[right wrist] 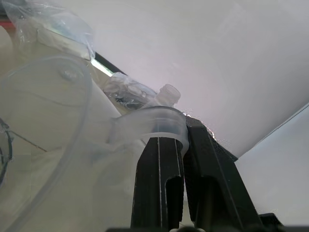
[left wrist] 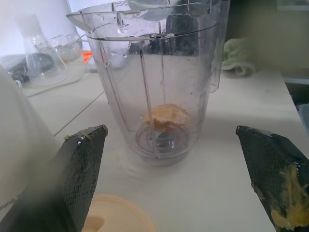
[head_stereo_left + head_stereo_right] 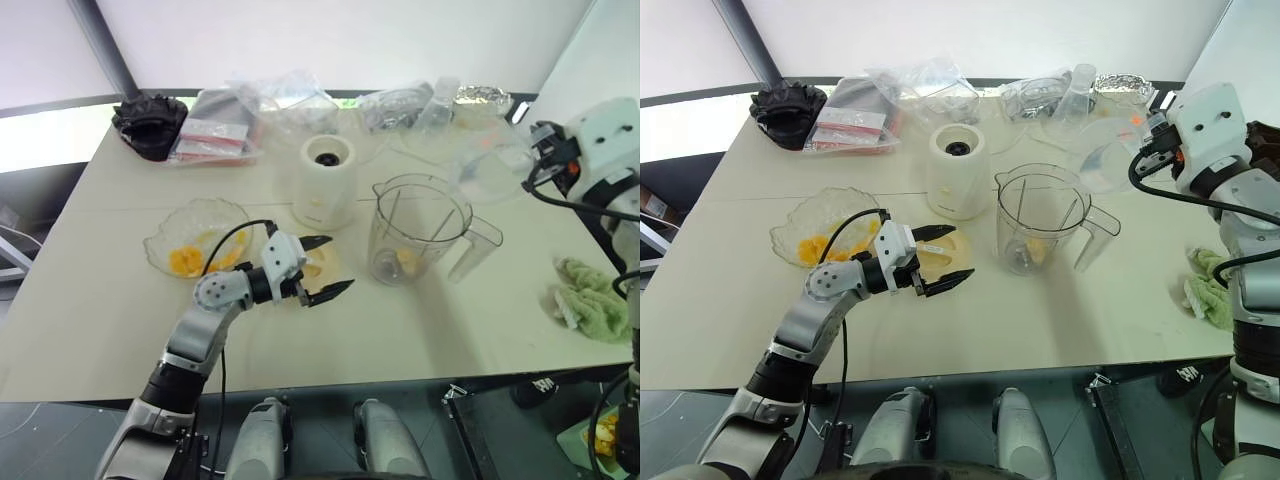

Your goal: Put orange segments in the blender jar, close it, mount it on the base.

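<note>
The blender jar (image 3: 420,230) stands upright and uncovered on the table, to the right of the base (image 3: 327,180); one orange segment (image 2: 166,116) lies at its bottom by the blade. More orange segments (image 3: 190,260) sit in a shallow glass bowl (image 3: 160,243) at the left. My left gripper (image 3: 338,264) is open and level over a flat cream lid (image 3: 322,268), its fingers aimed at the jar, with fruit pulp on the pads (image 2: 285,227). My right gripper (image 1: 176,133) is raised at the far right, shut on the loop tab of a clear plastic lid (image 3: 490,165) held above the table.
Plastic bags (image 3: 270,100), a clear flask (image 3: 1077,95) and a black object (image 3: 150,125) crowd the back of the table. A green cloth (image 3: 590,300) lies near the right edge. Bare tabletop (image 3: 420,330) stretches in front of the jar.
</note>
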`<state>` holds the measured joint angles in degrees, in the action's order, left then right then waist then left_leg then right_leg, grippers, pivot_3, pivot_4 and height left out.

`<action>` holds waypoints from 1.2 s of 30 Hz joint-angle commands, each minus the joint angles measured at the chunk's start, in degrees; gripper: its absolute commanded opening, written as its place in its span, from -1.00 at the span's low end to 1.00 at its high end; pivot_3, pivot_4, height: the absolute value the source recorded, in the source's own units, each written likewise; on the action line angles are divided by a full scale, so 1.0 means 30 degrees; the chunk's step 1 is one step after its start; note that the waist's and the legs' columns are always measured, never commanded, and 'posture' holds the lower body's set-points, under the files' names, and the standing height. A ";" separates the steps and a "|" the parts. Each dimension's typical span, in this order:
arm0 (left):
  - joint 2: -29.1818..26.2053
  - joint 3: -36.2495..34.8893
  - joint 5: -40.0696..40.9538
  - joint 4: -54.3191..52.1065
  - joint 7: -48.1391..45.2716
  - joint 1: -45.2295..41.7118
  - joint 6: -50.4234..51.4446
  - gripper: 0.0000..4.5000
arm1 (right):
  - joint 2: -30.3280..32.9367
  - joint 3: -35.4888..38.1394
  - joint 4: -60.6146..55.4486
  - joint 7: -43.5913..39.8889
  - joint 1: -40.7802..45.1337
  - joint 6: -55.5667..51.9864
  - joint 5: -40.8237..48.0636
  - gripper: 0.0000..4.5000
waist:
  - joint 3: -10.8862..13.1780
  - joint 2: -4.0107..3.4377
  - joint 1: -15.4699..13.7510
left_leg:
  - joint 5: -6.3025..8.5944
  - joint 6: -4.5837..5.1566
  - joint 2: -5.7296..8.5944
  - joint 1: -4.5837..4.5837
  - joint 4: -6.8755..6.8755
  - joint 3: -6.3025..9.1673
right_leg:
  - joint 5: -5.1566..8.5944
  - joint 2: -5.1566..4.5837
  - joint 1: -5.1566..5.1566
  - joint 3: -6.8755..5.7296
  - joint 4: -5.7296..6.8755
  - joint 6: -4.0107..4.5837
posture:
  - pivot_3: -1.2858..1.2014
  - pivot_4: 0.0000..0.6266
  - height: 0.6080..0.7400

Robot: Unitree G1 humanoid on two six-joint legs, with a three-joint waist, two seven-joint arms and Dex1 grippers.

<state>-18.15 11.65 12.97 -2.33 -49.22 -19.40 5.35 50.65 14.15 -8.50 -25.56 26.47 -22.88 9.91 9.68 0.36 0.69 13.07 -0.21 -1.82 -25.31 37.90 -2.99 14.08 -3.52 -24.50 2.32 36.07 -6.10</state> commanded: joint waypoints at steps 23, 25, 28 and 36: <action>0.0121 0.0090 -0.0007 -0.0209 0.0151 -0.0359 -0.0366 1.00 | 0.1168 0.0362 0.0046 -0.1428 0.0546 0.3431 -0.2613 -0.99 | 0.0000 0.0000 -0.0011 | -0.0001 0.0000 0.0003 0.0002 0.0007 -0.0004 | -0.0003 0.0001 0.0000 0.0000 0.0008 -0.0004 | 0.03 -0.52 1.00; 0.0115 0.0107 -0.0008 -0.0216 0.0178 -0.0360 -0.0372 1.00 | 0.1141 0.0379 0.0036 -0.1460 0.0566 0.3470 -0.2673 -0.99 | 0.0000 0.0000 -0.0005 | -0.0001 0.0000 0.0003 0.0002 0.0008 -0.0004 | -0.0003 0.0001 0.0000 0.0000 0.0009 -0.0005 | 0.03 -0.52 1.00; 0.0122 0.0132 -0.0021 -0.0213 0.0202 -0.0368 -0.0389 1.00 | 0.1042 0.0422 0.0071 -0.1433 0.0602 0.3404 -0.2691 -0.99 | 0.0000 0.0000 -0.0004 | -0.0001 0.0000 0.0003 0.0003 0.0009 -0.0004 | -0.0003 0.0002 0.0000 0.0000 0.0013 -0.0006 | 0.03 -0.52 1.00; 0.0060 0.0131 -0.0046 -0.0166 0.0170 -0.0390 -0.0441 1.00 | -0.0824 0.2112 -0.0453 -0.0222 0.1035 -0.1321 -0.0404 -0.99 | -0.0002 0.0002 -0.0026 | -0.0001 0.0000 0.0002 0.0002 0.0018 0.0000 | -0.0006 0.0001 0.0003 0.0001 0.0021 -0.0008 | 0.03 -0.52 1.00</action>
<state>-17.99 12.24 12.93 -2.20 -48.55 -19.74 5.23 48.04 16.69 -7.45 -28.03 27.32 -23.80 6.65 9.67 0.37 0.61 13.07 -0.21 -1.81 -25.30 37.96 -2.99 14.06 -3.52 -24.49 2.33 36.14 -6.12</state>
